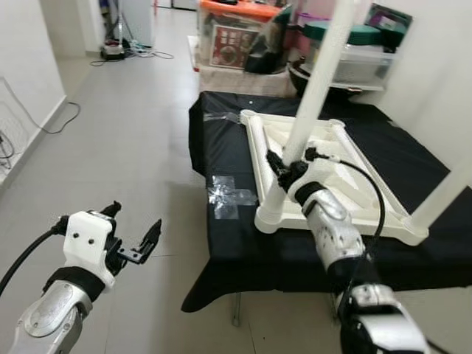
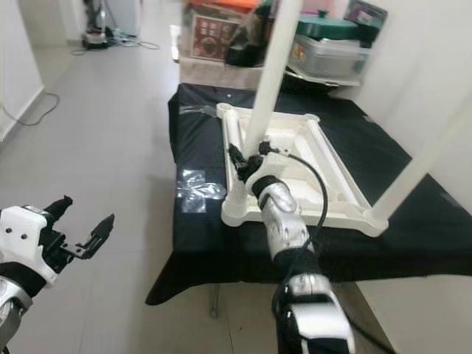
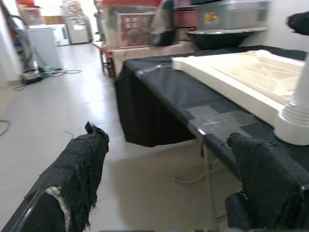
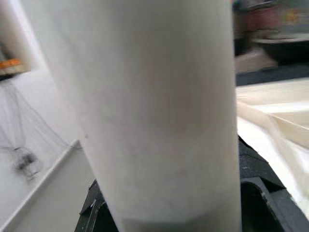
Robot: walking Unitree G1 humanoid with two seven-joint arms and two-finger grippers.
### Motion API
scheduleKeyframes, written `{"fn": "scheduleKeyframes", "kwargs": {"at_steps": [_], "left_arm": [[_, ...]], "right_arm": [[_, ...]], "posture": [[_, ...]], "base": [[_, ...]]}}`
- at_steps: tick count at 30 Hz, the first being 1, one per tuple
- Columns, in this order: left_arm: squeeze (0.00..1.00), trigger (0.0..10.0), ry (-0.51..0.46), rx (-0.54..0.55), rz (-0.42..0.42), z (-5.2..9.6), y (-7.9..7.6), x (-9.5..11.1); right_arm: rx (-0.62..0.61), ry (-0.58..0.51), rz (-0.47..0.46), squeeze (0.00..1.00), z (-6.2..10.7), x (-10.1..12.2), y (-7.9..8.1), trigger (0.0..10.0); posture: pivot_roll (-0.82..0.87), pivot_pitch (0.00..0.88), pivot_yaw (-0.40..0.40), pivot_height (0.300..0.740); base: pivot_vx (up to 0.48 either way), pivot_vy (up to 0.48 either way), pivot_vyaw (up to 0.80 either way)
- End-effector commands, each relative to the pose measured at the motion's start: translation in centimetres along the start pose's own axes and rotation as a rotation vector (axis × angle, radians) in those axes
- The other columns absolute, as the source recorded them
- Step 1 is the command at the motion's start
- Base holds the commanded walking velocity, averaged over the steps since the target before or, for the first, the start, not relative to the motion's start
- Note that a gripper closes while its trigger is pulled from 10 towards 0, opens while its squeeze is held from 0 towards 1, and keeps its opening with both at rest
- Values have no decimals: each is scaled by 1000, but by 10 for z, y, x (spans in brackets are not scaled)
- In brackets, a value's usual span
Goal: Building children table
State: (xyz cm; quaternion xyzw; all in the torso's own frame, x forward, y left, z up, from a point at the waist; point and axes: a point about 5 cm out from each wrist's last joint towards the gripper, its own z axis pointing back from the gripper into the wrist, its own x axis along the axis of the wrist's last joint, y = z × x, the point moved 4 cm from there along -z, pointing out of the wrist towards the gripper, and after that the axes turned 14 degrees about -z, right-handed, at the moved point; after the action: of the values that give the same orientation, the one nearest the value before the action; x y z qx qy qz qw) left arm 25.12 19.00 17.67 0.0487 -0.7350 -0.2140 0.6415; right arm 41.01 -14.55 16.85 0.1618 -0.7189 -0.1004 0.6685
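A white plastic tabletop (image 1: 324, 173) is seen lying upside down on a black-draped table (image 1: 221, 158), its ribbed underside turned upward. A white table leg (image 1: 318, 80) is stood in the near left corner socket (image 1: 271, 214) of the tabletop, leaning slightly, and a second leg (image 1: 446, 193) is seen rising from the near right corner. The right gripper (image 1: 287, 168) is clamped on the lower part of the first leg, just above the socket, with its black fingers closed around the tube. In the right wrist view the leg (image 4: 154, 106) is pressed close against the camera, and dark finger pads (image 4: 251, 164) are made out at its sides. The left gripper (image 1: 133, 232) is held off the table's left side, above the grey tiled floor (image 1: 125, 133), with its two fingers spread apart and nothing between them. In the left wrist view the cloth-wrapped fingers (image 3: 79, 169) are shown well apart, and patches of clear tape (image 3: 217, 118) on the black cloth are seen beside the corner socket (image 3: 294, 121). Storage boxes (image 1: 236, 33) and a lidded container (image 1: 361, 51) are stacked beyond the table's far end.
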Motion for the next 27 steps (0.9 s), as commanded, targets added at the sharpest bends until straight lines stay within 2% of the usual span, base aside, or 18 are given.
{"fn": "scheduleKeyframes", "kwargs": {"at_steps": [1, 3, 9, 13, 17, 18, 19, 20, 22, 23, 27], "left_arm": [[0, 10000, -13, 17, -4, 1, 1, 3], [0, 10000, -19, 32, -2, -1, 3, 4], [0, 10000, -28, 35, 0, -5, 2, 5], [0, 10000, -29, 36, -1, -6, 2, 5], [0, 10000, -30, 35, 0, -6, 1, 5], [0, 10000, -29, 33, 0, -6, 0, 5], [0, 10000, -29, 33, 0, -6, 0, 5], [0, 10000, -28, 30, 0, -7, 0, 5], [0, 10000, -27, 27, 0, -7, 0, 4], [0, 10000, -27, 22, 0, -7, -1, 4], [0, 10000, -30, 14, 1, -9, -2, 4]], "right_arm": [[-208, 52, -12, 0, 15, -19, -31, 0], [-292, 3, -2, 0, 23, -14, -29, 0], [-351, -46, 12, 0, 24, -2, -24, 0], [-366, -43, 9, 0, 23, -2, -25, 0], [-334, 21, -11, 0, 24, -10, -16, 0], [-311, 40, -13, 0, 24, -12, -11, 4275], [-311, 40, -13, 0, 24, -12, -11, 4275], [-290, 38, -23, 0, 24, -10, -7, 10000], [-274, 34, -25, 0, 25, -7, -3, 10000], [-270, 21, -25, 1000, 26, -3, -1, 10000], [-236, -17, -22, 1000, 24, 8, 3, 10000]], "posture": [[166, 0, -135, 740], [164, 0, -137, 740], [159, 0, -135, 740], [158, 0, -135, 740], [156, 0, -133, 740], [152, 0, -132, 740], [152, 0, -132, 740], [152, 0, -132, 740], [147, 0, -128, 740], [147, 0, -128, 740], [134, 0, -120, 740]], "base": [[0, 0, 0], [0, 0, 0], [0, 0, 0], [0, 0, 0], [0, 0, 0], [0, 0, 0], [0, 0, 0], [0, 0, 0], [0, 0, 0], [0, 0, 0], [0, 0, 0]]}}
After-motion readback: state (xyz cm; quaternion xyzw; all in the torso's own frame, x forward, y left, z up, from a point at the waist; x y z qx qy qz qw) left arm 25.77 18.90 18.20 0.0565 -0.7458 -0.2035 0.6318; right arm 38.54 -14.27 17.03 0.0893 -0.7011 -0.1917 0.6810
